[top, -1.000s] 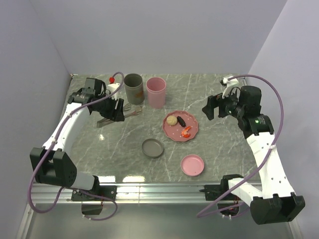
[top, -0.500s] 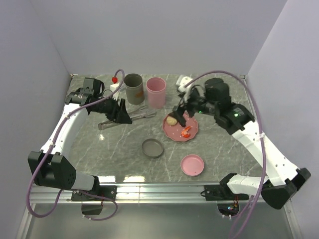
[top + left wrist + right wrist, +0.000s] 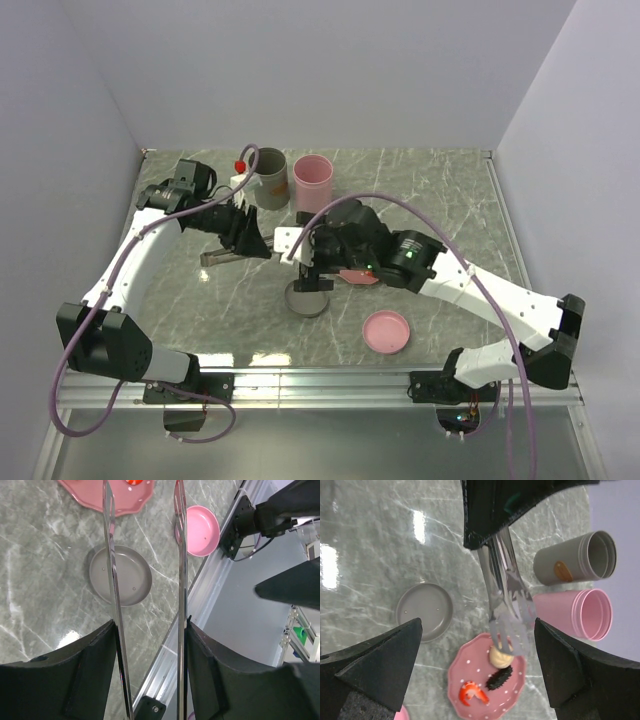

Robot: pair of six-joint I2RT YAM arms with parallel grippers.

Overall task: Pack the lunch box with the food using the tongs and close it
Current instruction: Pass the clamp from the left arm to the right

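Observation:
My left gripper point(image 3: 255, 240) point(image 3: 150, 625) is part open, holding the tongs point(image 3: 181, 570) point(image 3: 502, 590) spread, one slim metal arm lying against each finger. The tong tips hover high up, to the left of the beige ball point(image 3: 500, 656) on the pink scalloped plate point(image 3: 465, 675). Beside the ball lie the dark brown piece point(image 3: 499, 677) and the red-orange shrimp point(image 3: 474, 692). My right gripper point(image 3: 312, 272) point(image 3: 477, 622) hangs open and empty above the plate, hiding most of it from above. The lunch box's grey cup point(image 3: 268, 177) and pink cup point(image 3: 312, 183) stand open at the back.
A grey lid point(image 3: 305, 300) point(image 3: 120, 575) lies flat near the table's middle. A pink lid point(image 3: 386, 331) point(image 3: 199, 524) lies nearer the front edge. My right arm stretches across the centre, close to the left gripper and the tongs. Walls close in the back and sides.
My right arm swept from the far right across to the table's centre, over the plate. My left gripper carried the tongs rightward toward the plate.

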